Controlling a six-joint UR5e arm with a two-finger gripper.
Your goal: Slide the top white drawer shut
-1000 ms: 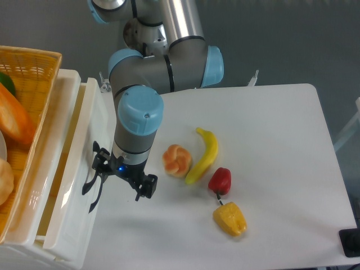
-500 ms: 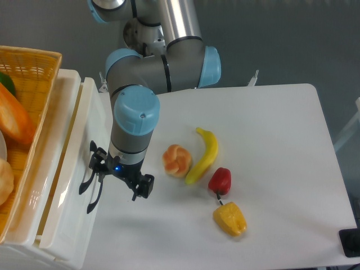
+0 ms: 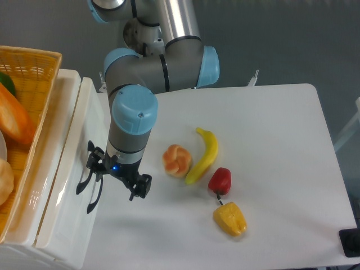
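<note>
Pincer (image 3: 115, 183) against top white drawer (image 3: 67, 185), no legible writing

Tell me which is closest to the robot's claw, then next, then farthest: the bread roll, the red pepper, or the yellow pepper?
Measured from the gripper, in the camera view:
1. The bread roll, just to its right on the table.
2. The red pepper, farther right, past the banana.
3. The yellow pepper, farthest, lower right toward the table's front edge.
</note>
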